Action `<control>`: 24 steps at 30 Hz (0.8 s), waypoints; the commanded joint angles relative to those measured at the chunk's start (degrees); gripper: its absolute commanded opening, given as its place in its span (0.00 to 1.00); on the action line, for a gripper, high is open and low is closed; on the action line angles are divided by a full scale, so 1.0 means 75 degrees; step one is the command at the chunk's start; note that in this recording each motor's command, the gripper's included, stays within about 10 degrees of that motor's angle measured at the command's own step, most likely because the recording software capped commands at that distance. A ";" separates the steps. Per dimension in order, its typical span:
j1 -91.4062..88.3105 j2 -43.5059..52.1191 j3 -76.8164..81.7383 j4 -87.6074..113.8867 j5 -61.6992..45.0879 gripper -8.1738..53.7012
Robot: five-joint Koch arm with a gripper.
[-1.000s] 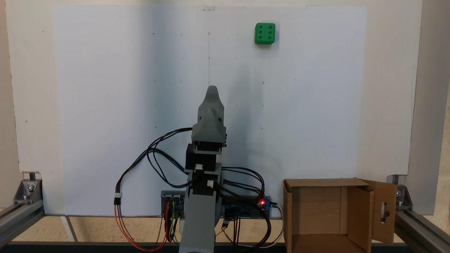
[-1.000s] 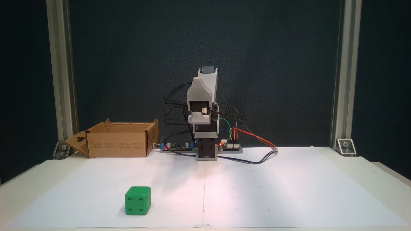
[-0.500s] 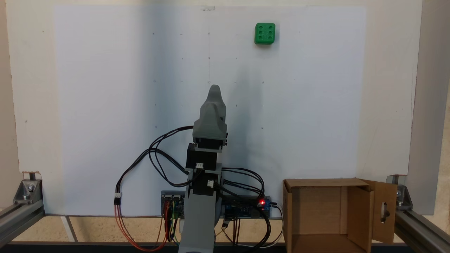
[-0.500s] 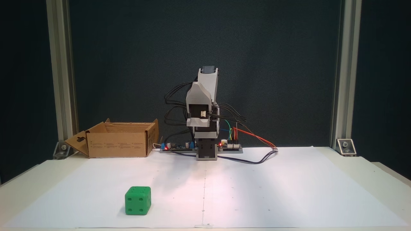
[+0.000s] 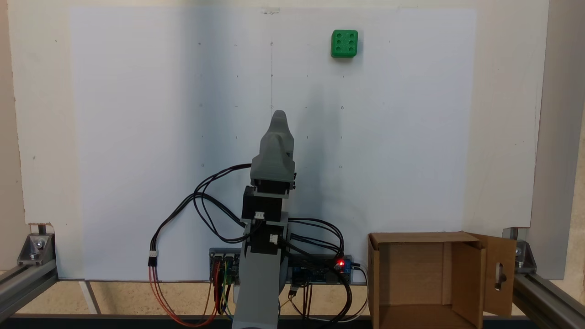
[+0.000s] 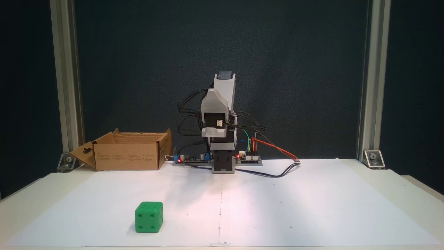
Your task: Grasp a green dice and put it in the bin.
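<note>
White paper sheet on table, dark backdrop, end effector grip state unclear.

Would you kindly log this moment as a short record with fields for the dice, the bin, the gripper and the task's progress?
dice: green dice alone on the white paper, six pips up
bin: cardboard bin beside the arm's base, flaps open, nothing seen inside
gripper: gripper raised above the paper, far from the dice; jaw state unclear
progress: dice not yet grasped
</note>
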 commanded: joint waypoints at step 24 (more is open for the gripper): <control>0.0516 0.0820 -0.5025 0.9255 -0.0340 0.83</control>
